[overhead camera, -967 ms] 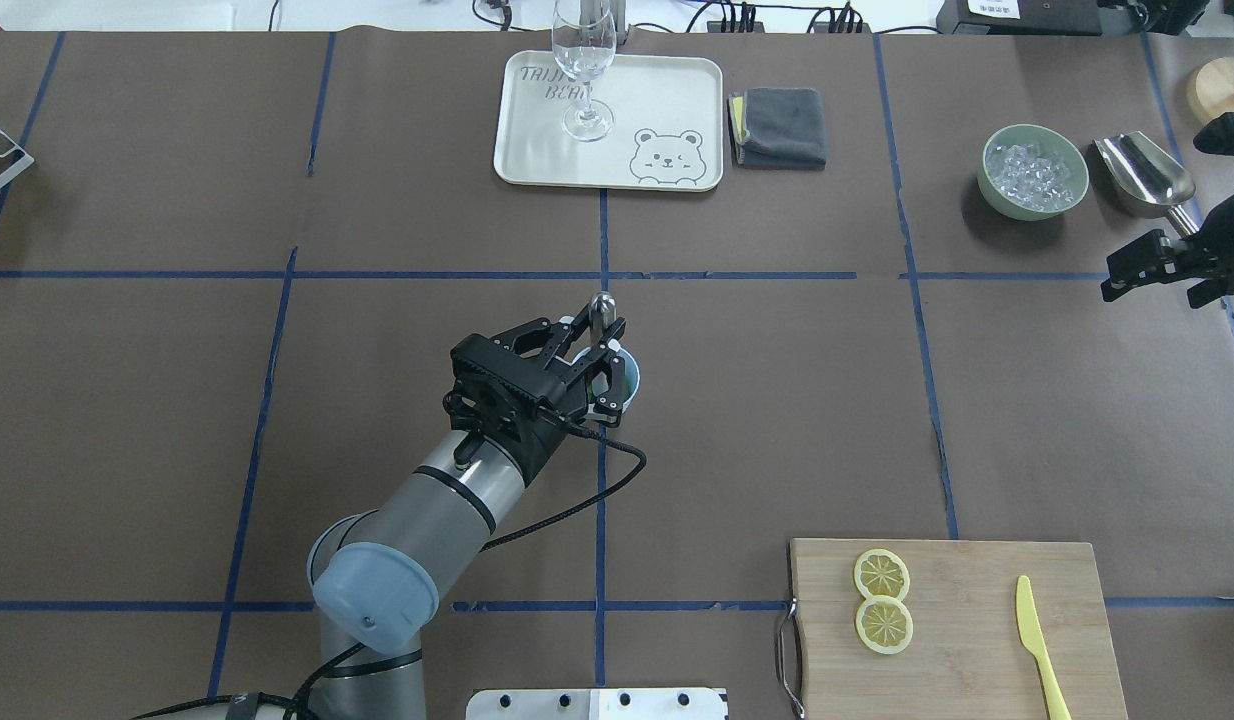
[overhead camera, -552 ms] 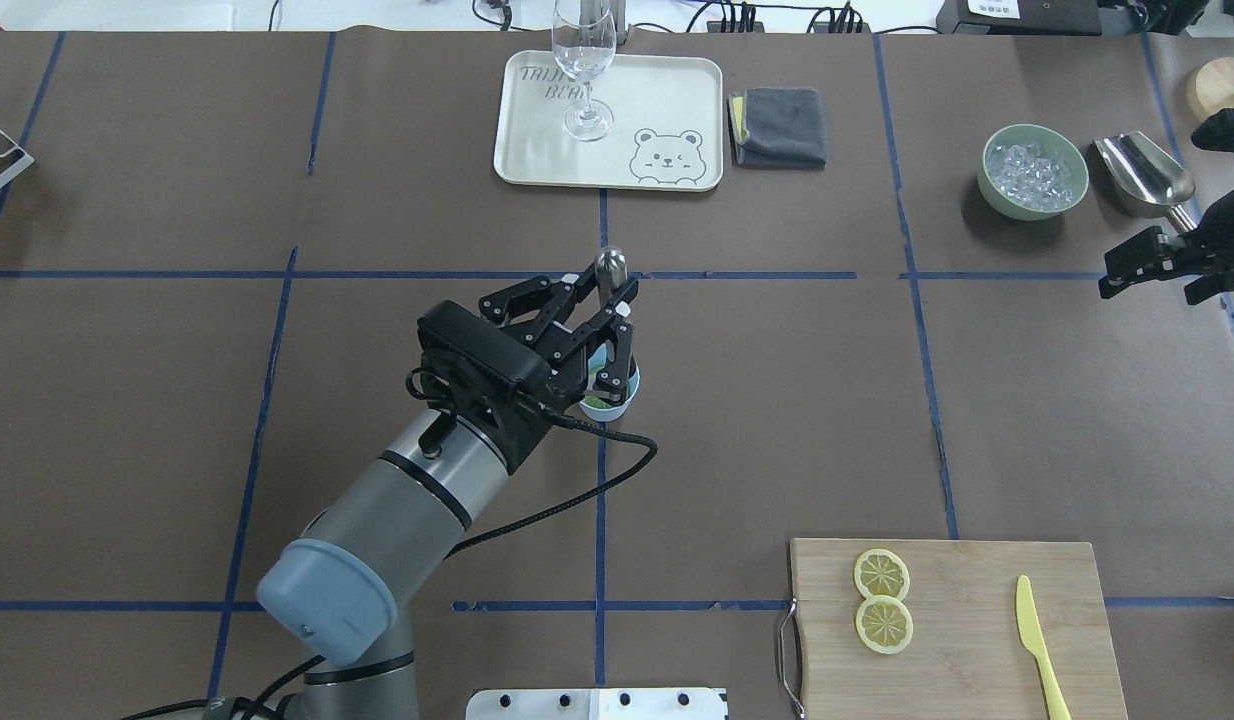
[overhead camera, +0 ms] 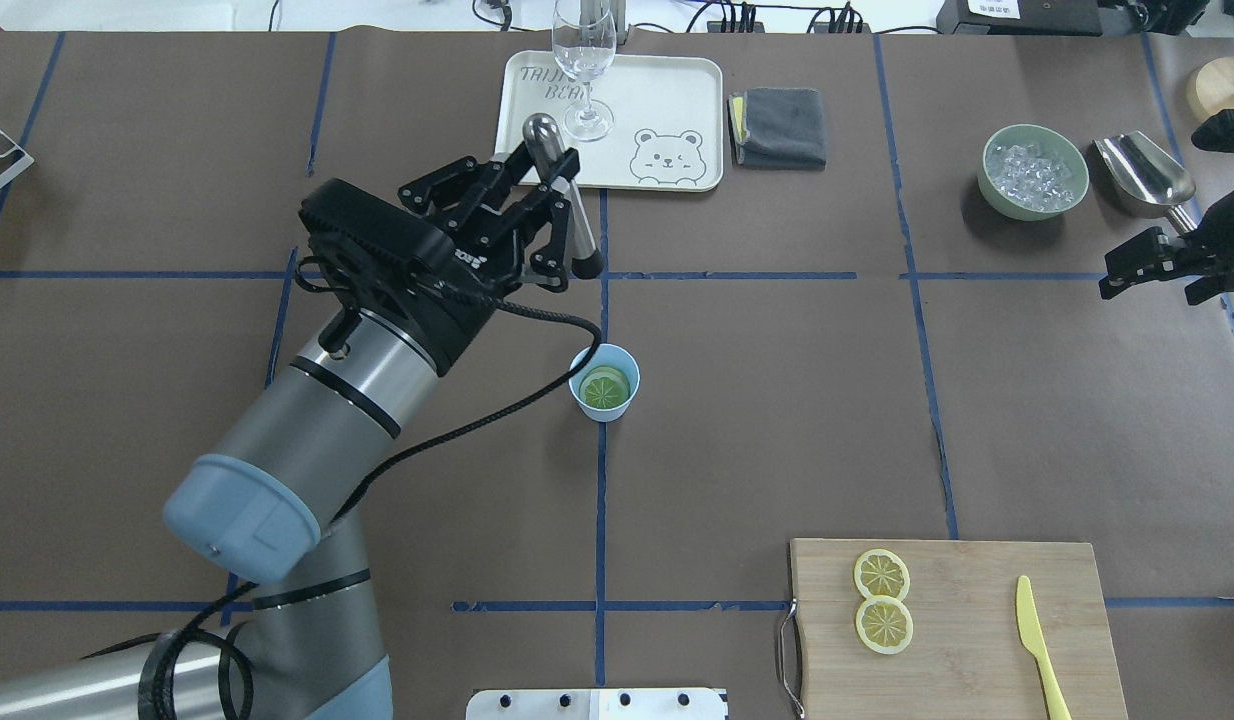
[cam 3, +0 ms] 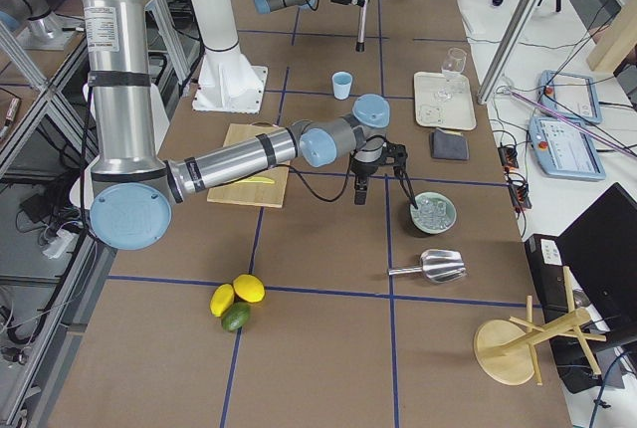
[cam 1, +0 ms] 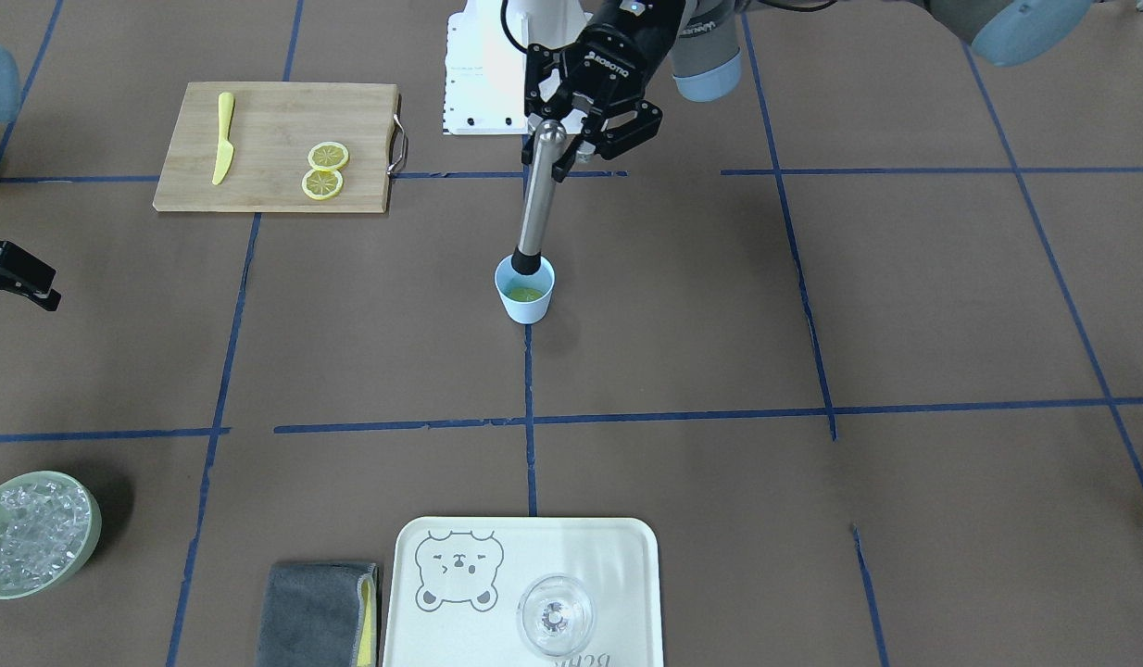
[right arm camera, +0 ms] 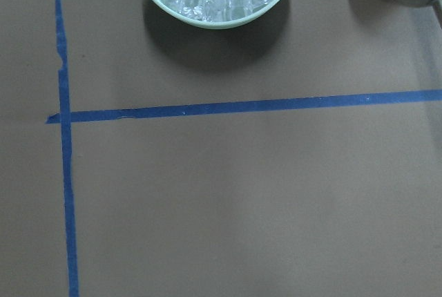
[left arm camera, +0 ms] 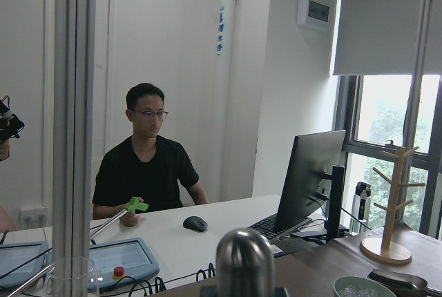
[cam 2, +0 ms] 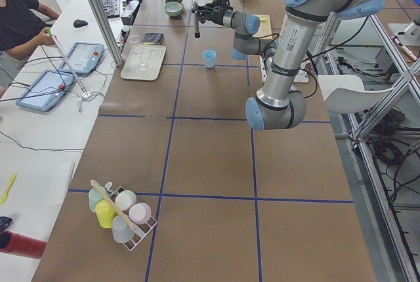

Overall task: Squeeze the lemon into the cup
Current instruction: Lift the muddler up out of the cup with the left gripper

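The light-blue cup (overhead camera: 604, 382) stands mid-table with a greenish-yellow lemon slice (overhead camera: 605, 389) lying in its bottom. Two more lemon slices (overhead camera: 882, 575) (overhead camera: 884, 624) lie on the wooden cutting board (overhead camera: 977, 640). My left gripper (overhead camera: 565, 215) is shut on a steel muddler (overhead camera: 567, 200) with a black tip. It holds the muddler in the air, above and beyond the cup toward the tray. In the front-facing view the muddler (cam 1: 537, 199) hangs over the cup (cam 1: 524, 292). My right gripper (overhead camera: 1142, 262) is open and empty at the table's right edge.
A white bear tray (overhead camera: 667, 100) with a wine glass (overhead camera: 584, 70) sits at the back, a grey cloth (overhead camera: 782, 125) beside it. A green bowl of ice (overhead camera: 1034, 172) and a metal scoop (overhead camera: 1142, 170) are at right. A yellow knife (overhead camera: 1035, 640) lies on the board.
My left gripper has lifted the muddler out of the cup and moved up and back toward the tray. The cup's inside now shows. The right arm has barely moved.
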Action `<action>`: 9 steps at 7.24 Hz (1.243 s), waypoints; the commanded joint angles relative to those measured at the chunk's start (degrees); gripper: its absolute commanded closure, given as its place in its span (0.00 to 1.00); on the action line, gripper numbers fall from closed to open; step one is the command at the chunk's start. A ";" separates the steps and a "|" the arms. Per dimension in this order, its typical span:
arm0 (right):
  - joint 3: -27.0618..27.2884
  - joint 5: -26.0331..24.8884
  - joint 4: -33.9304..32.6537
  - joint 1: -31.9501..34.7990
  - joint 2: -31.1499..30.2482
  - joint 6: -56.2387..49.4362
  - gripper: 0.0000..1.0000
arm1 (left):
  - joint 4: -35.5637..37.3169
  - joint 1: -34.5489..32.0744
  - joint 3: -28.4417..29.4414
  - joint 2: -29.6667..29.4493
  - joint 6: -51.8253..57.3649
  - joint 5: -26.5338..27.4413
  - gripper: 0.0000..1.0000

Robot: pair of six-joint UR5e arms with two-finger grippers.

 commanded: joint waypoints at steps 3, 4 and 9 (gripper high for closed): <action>0.00 0.00 0.00 0.00 -0.22 0.40 0.00 | 17.90 -6.44 0.04 4.87 -0.90 -5.06 1.00; 0.17 0.00 0.00 0.00 -0.22 0.58 0.00 | 18.73 -8.46 -0.05 6.71 -0.98 -7.19 1.00; 0.61 0.09 0.17 0.09 -0.21 0.58 0.00 | 44.55 -26.91 -2.06 11.18 -15.16 -54.74 1.00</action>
